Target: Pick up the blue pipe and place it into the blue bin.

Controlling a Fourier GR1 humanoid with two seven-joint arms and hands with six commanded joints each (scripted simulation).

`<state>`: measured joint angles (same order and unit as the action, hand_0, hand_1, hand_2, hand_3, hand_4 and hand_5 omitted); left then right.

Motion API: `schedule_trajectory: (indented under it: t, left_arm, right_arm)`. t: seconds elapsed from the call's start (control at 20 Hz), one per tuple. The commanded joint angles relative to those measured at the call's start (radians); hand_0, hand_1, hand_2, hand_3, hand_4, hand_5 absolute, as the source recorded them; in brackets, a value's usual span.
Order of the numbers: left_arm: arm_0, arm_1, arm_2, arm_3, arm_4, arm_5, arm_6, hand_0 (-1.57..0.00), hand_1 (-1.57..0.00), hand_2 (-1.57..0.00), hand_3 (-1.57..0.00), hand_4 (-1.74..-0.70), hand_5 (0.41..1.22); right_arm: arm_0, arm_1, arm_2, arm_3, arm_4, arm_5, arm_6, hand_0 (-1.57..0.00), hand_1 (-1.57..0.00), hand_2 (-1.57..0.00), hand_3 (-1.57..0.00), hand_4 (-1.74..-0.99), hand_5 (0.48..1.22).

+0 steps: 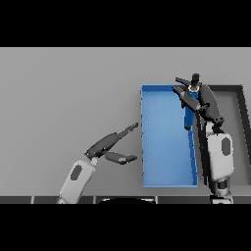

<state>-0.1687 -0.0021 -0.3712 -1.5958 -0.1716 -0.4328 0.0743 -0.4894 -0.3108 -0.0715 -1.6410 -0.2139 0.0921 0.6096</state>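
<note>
Your right robot hand (196, 98), fingers curled around the blue pipe (189, 116), hovers over the blue bin (166, 181); judge release next. Left robot hand (115, 147) is held open above the bench (63, 98).

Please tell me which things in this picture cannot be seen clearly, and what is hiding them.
- Blue pipe, head view: only part shows under the right hand; its full shape and whether it touches the blue bin cannot be told.
- Right hand's grip: the fingers overlap the pipe, so the contact is unclear.
- Dark tray: cut off by the right edge and covered by the right arm.
- Left hand: fully visible, open.
</note>
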Motion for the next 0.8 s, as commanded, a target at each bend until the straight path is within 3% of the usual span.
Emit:
schedule_trajectory:
  t: [0.0,0.15,0.3,0.4,0.5,0.55,0.6,0.65,0.75]
  left_arm:
    - [0.006,0.005,-0.001,0.004,-0.011,0.007,-0.012,0.00,0.00,0.00,0.00,-0.93,0.464]
    - [-0.001,-0.001,0.002,0.006,-0.012,0.015,0.000,0.00,0.00,0.00,0.00,-0.93,0.467]
    - [-0.014,0.004,0.004,0.011,-0.020,0.018,-0.008,0.00,0.00,0.00,0.00,-0.92,0.476]
    - [-0.003,0.010,0.007,0.003,-0.017,0.019,-0.025,0.00,0.00,0.00,0.00,-0.92,0.480]
    - [0.001,0.004,-0.006,-0.001,-0.023,0.018,-0.013,0.00,0.00,0.00,0.00,-0.92,0.484]
    - [-0.007,-0.001,-0.006,0.009,-0.034,0.027,-0.005,0.00,0.00,0.00,0.00,-0.92,0.486]
    - [-0.009,0.001,-0.002,0.006,-0.030,0.025,-0.004,0.00,0.00,0.00,0.00,-0.92,0.489]
    - [-0.016,-0.007,-0.004,0.009,-0.029,0.027,0.002,0.00,0.00,0.00,0.00,-0.92,0.491]
    - [-0.011,-0.004,-0.003,0.004,-0.027,0.026,-0.002,0.00,0.00,0.00,0.00,-0.92,0.493]
  right_arm:
    - [0.030,-0.020,0.022,0.005,-0.015,-0.041,0.000,-1.57,-1.57,-1.57,-1.57,-1.500,1.221]
    - [0.094,-0.096,0.111,0.035,-0.062,-0.158,0.000,-1.57,-1.57,-1.57,-1.57,-1.499,1.221]
    - [0.137,-0.193,0.246,0.047,-0.200,-0.276,0.000,-1.57,-1.57,-1.57,-1.57,-1.497,1.221]
    - [0.143,-0.267,0.336,0.056,-0.293,-0.349,0.000,-1.57,-1.57,-1.57,-1.01,-1.585,1.221]
    - [0.129,-0.337,0.440,0.072,-0.396,-0.441,0.000,-1.57,-1.57,-1.57,-0.64,-1.641,1.221]
    - [0.115,-0.367,0.479,0.081,-0.447,-0.474,0.000,-1.57,-1.57,-1.57,-0.51,-1.661,1.221]
    - [0.099,-0.392,0.517,0.092,-0.514,-0.515,0.000,-1.57,-1.57,-1.57,-0.41,-1.677,1.171]
    - [0.068,-0.413,0.564,0.114,-0.567,-0.554,0.000,-1.57,-1.57,-1.52,-0.45,-1.626,1.161]
    - [0.059,-0.435,0.598,0.118,-0.605,-0.578,0.000,-1.08,-1.03,-0.99,-0.29,-1.469,1.148]
